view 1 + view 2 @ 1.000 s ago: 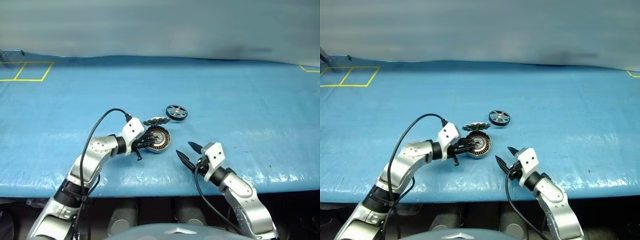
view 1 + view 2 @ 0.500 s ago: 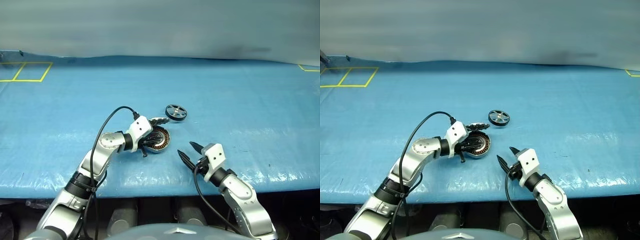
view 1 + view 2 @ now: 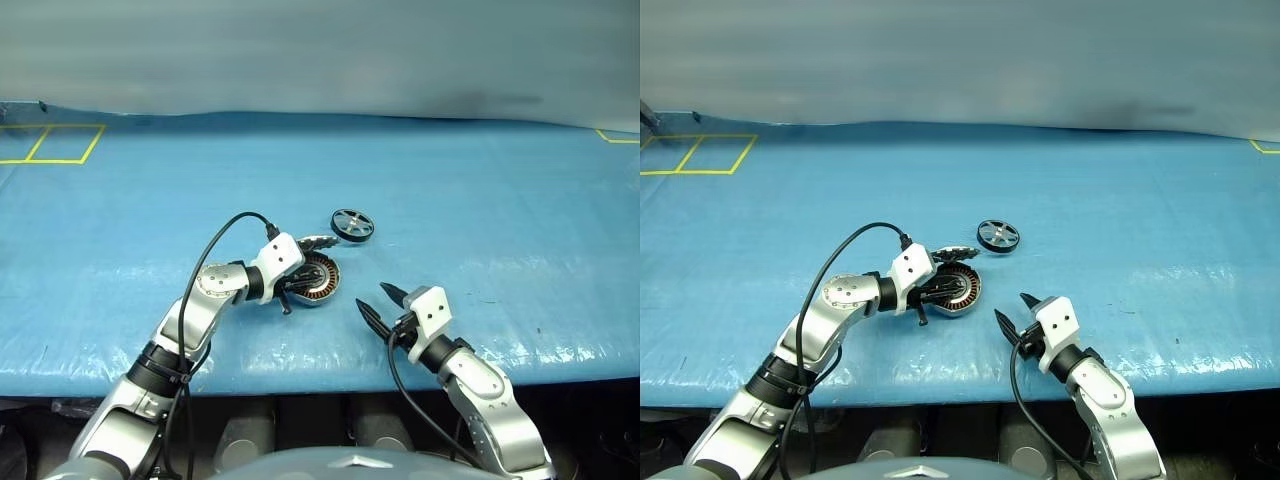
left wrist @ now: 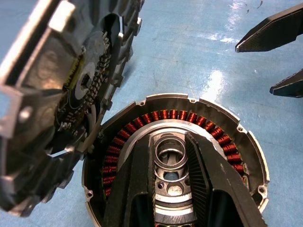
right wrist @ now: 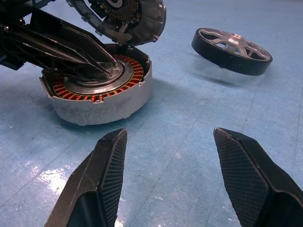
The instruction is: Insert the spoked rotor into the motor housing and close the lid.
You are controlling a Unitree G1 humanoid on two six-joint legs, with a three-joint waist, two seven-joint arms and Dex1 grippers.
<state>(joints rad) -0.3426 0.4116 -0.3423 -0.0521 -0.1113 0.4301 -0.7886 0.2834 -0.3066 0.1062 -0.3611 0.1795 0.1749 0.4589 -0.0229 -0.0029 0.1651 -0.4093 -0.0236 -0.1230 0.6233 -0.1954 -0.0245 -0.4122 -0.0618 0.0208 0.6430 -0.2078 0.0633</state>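
The housing [image 3: 316, 279] rests on the blue worktop [image 3: 480, 200], open face up, with the copper winding ring and silver hub exposed. The rotor [image 3: 352, 224] lies apart on the worktop at about 1 o'clock from the housing and has not been inserted. The lid [image 4: 71, 94] stands tilted open, touching the housing rim at about 12 o'clock in the head views, its toothed inner face turned toward the housing. The left gripper [image 4: 176, 189] is reached into the housing, and its fingers [image 4: 208, 175] are seen narrowed around the centre hub, so the jaws are judged to be slightly parted over the housing hub, holding nothing. The right gripper [image 5: 170, 179] hovers at about 4 o'clock from the housing, jaws released and holding nothing. Neither step is judged complete: the rotor remains to be picked up and seated, and the lid remains to be closed.
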